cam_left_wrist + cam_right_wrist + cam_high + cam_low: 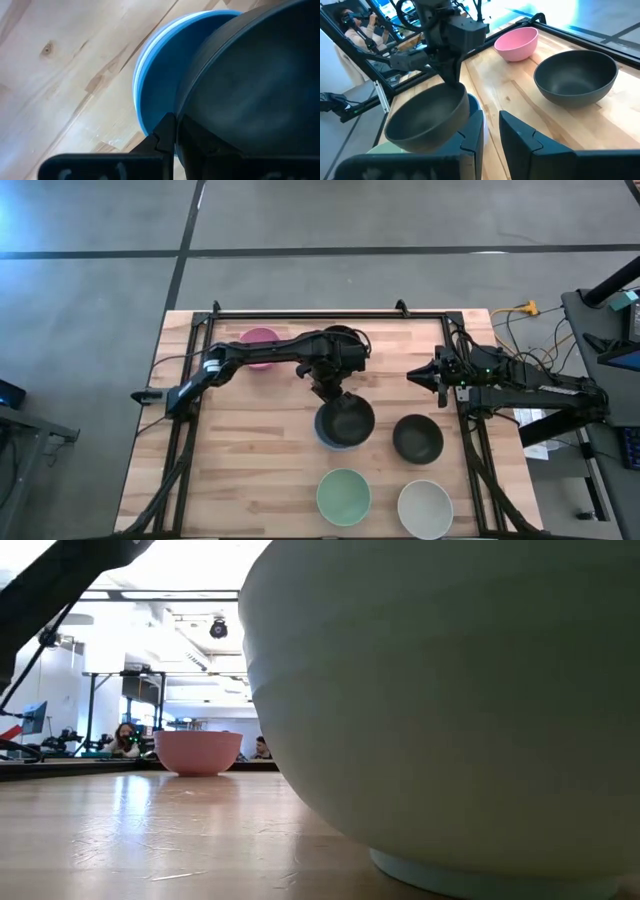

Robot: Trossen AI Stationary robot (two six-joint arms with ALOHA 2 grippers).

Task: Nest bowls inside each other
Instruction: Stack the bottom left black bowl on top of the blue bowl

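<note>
The left gripper point(333, 394) pinches the rim of a black bowl point(346, 419) held tilted above the blue bowl point(160, 80). The right gripper point(413, 374) waits with fingers slightly parted, a second black bowl point(418, 438) just ahead of it. The pink bowl point(260, 344) lies behind the left gripper.

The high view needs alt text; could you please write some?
From above, the left gripper holds a black bowl over a blue bowl mid-table. Pink, black, mint and white bowls lie around; the right gripper waits.
</note>
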